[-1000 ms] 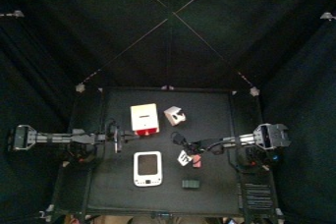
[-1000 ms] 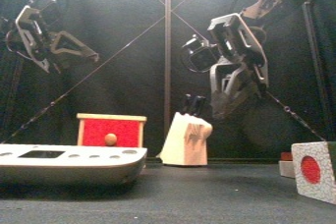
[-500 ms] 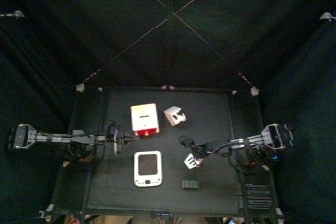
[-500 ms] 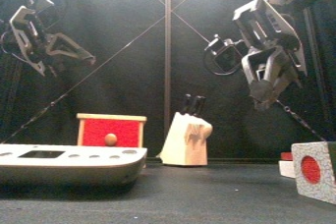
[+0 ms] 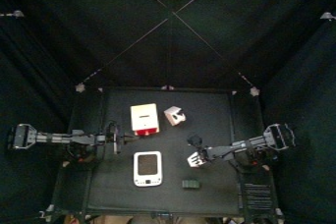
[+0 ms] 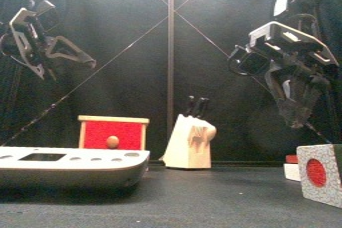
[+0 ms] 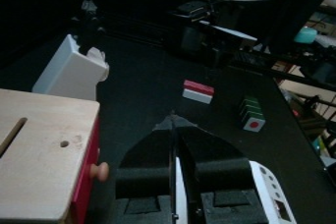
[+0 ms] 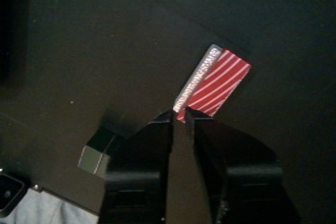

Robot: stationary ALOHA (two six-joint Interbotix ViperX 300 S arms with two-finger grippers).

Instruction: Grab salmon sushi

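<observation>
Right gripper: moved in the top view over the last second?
Yes. The right gripper has slid a little sideways, away from the white device, still about level with the device's top end. Its jaws are part open above the salmon sushi.

Robot lab: black curtains (image 5: pixel 79 31) pen small table (image 5: pixel 116 174), 2 arms.

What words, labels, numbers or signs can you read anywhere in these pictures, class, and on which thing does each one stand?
None can be read.
White device: screen too small and blurred.
Cube: a plain red disc, no lettering.
Salmon sushi: stripes only.
</observation>
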